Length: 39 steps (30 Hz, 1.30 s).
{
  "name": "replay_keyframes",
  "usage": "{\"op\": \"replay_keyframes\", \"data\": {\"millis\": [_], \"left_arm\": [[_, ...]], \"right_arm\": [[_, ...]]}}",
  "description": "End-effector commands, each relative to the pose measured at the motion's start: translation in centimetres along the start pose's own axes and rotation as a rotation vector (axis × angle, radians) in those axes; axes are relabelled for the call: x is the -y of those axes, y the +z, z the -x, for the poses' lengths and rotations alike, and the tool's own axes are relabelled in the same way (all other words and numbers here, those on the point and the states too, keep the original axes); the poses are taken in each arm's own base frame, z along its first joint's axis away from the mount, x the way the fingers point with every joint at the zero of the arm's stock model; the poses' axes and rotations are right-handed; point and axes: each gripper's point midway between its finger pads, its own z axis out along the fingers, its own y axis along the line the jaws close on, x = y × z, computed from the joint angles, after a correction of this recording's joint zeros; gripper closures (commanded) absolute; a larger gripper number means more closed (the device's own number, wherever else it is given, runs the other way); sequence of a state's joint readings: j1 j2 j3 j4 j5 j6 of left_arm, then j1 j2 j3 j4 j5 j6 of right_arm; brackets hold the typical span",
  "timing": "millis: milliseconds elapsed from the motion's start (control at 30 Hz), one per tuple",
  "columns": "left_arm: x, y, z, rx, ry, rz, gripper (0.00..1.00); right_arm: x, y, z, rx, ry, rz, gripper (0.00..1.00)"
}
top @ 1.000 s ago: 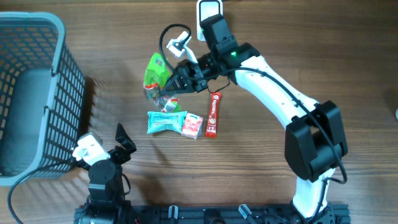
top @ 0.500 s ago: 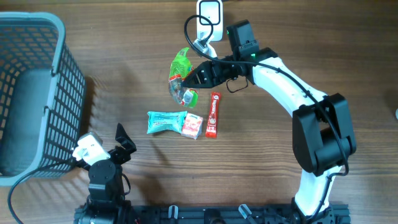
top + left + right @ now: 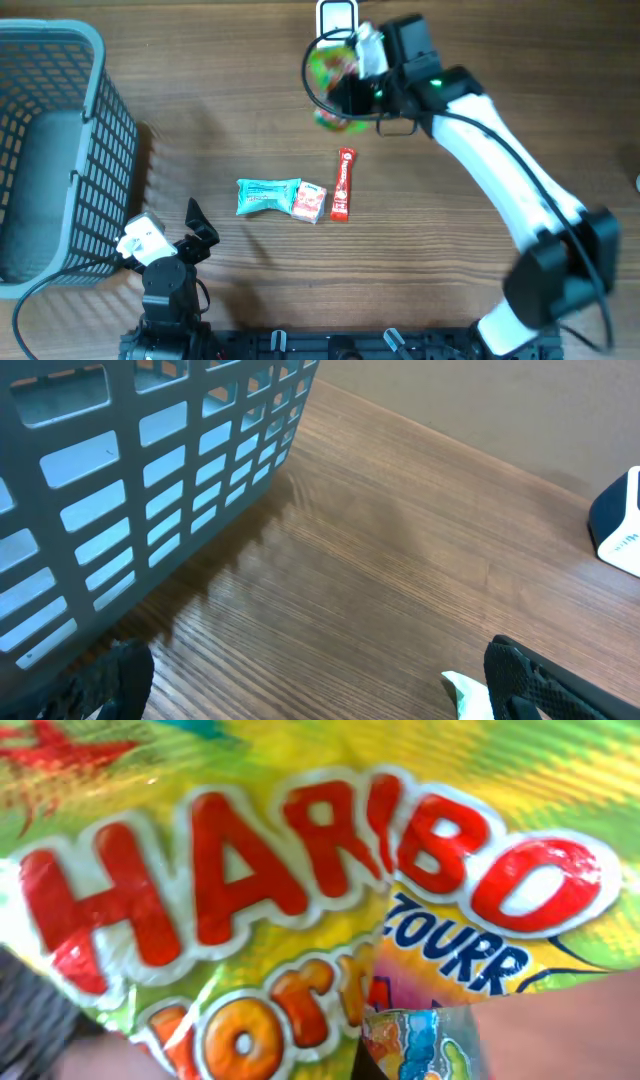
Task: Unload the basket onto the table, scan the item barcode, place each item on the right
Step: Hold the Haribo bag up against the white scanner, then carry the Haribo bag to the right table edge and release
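Green-yellow foil film. Overhead: the sweet bag [image 3: 333, 68] is up off the table [image 3: 200, 100], held at the white scanner [image 3: 337, 14] on the far edge. It overlaps the scanner's lower end in this view, and I can't tell if they touch. Grip: right gripper [image 3: 352, 93] is pinched on the bag, jaws all but together, so only thin film sits between them.

My read from that:
- The bag is light, floppy and slick, so it will swing and fold.
- Creases could hide the barcode.
- Best hold is a seam or corner, not over the print.

The left gripper [image 3: 199, 226] sits at the near edge, jaws wide apart and empty.

Room to move: there is bare wood left and right of the scanner. The teal packet [image 3: 266, 195], small red-and-white packet [image 3: 309, 202] and red stick [image 3: 343, 183] lie mid-table, well clear of the bag. The grey basket [image 3: 52, 38] is far left, well apart.

Left wrist: the basket wall is close on the left, with bare wood ahead. A white and dark-blue block [image 3: 620, 525] at the right frame edge is probably the scanner. Nothing is between the fingers.

Right wrist: the bag fills the frame, with red HARIBO lettering on shiny, wrinkled film. This looks like the front face, with no barcode in sight. Its own fingers are not visible. Glare and wrinkles are the likely read risk, so the panel probably needs turning and flattening toward the scanner.
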<state>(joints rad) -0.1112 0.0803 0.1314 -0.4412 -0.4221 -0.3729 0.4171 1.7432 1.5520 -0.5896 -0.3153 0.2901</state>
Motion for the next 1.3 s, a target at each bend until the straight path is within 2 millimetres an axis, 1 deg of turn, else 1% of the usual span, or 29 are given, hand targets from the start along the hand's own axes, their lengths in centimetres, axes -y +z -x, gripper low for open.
{"op": "replay_keyframes", "data": {"millis": [0,33,67,133,200,300,433,533,567,667,733,767,833,867,933,1000,1033,1067,1100,1133,1167,1200,1233,1267], "left_arm": [[-0.1,0.0,0.1,0.008,-0.002,0.006,0.0],[-0.1,0.0,0.1,0.008,-0.002,0.006,0.0],[-0.1,0.0,0.1,0.008,-0.002,0.006,0.0],[-0.1,0.0,0.1,0.008,-0.002,0.006,0.0],[-0.1,0.0,0.1,0.008,-0.002,0.006,0.0],[-0.1,0.0,0.1,0.008,-0.002,0.006,0.0],[-0.1,0.0,0.1,0.008,-0.002,0.006,0.0],[-0.1,0.0,0.1,0.008,-0.002,0.006,0.0],[-0.1,0.0,0.1,0.008,-0.002,0.006,0.0],[-0.1,0.0,0.1,0.008,-0.002,0.006,0.0],[-0.1,0.0,0.1,0.008,-0.002,0.006,0.0],[-0.1,0.0,0.1,0.008,-0.002,0.006,0.0],[-0.1,0.0,0.1,0.008,-0.002,0.006,0.0],[-0.1,0.0,0.1,0.008,-0.002,0.006,0.0],[-0.1,0.0,0.1,0.008,-0.002,0.006,0.0],[-0.1,0.0,0.1,0.008,-0.002,0.006,0.0],[-0.1,0.0,0.1,0.008,-0.002,0.006,0.0],[-0.1,0.0,0.1,0.008,-0.002,0.006,0.0],[-0.1,0.0,0.1,0.008,-0.002,0.006,0.0],[-0.1,0.0,0.1,0.008,-0.002,0.006,0.0],[-0.1,0.0,0.1,0.008,-0.002,0.006,0.0],[-0.1,0.0,0.1,0.008,-0.002,0.006,0.0],[-0.1,0.0,0.1,0.008,-0.002,0.006,0.0],[-0.1,0.0,0.1,0.008,-0.002,0.006,0.0]], "right_arm": [[4.4,-3.2,6.4,0.272,-0.114,-0.375,0.96],[5.1,-2.7,7.8,0.325,-0.148,-0.417,0.96],[5.6,-1.8,9.6,0.398,-0.181,-0.451,0.96],[6.5,0.4,11.3,0.478,-0.203,-0.472,0.96],[7.1,4.1,12.8,0.576,-0.253,-0.459,0.95],[8.5,7.8,13.9,0.639,-0.25,-0.478,0.95],[9.3,12.0,15.8,0.659,-0.265,-0.481,0.95],[10.2,12.8,17.0,0.678,-0.255,-0.533,0.95],[10.4,13.2,17.0,0.673,-0.257,-0.535,0.95],[11.1,14.3,15.9,0.616,-0.256,-0.548,0.95],[11.4,14.2,15.8,0.608,-0.253,-0.562,0.95],[11.5,13.8,15.9,0.593,-0.25,-0.582,0.95],[11.4,13.4,16.0,0.539,-0.252,-0.595,0.95],[11.3,12.6,16.2,0.508,-0.25,-0.615,0.96],[11.3,8.9,16.6,0.421,-0.243,-0.683,0.96],[12.8,3.4,15.5,0.317,-0.194,-0.836,0.96],[14.1,-0.5,14.0,0.25,-0.146,-0.944,0.96],[15.5,-4.0,12.3,0.178,-0.092,-1.019,0.96],[16.7,-6.7,10.7,0.115,-0.043,-1.056,0.96],[18.5,-9.7,8.8,0.053,0.039,-1.103,0.96],[20.7,-12.7,6.9,0.004,0.14,-1.157,0.96],[23.4,-15.4,5.3,-0.029,0.248,-1.215,0.96],[25.9,-17.2,4.2,-0.047,0.326,-1.247,0.96],[28.0,-18.2,3.4,-0.058,0.382,-1.259,0.96]]}}
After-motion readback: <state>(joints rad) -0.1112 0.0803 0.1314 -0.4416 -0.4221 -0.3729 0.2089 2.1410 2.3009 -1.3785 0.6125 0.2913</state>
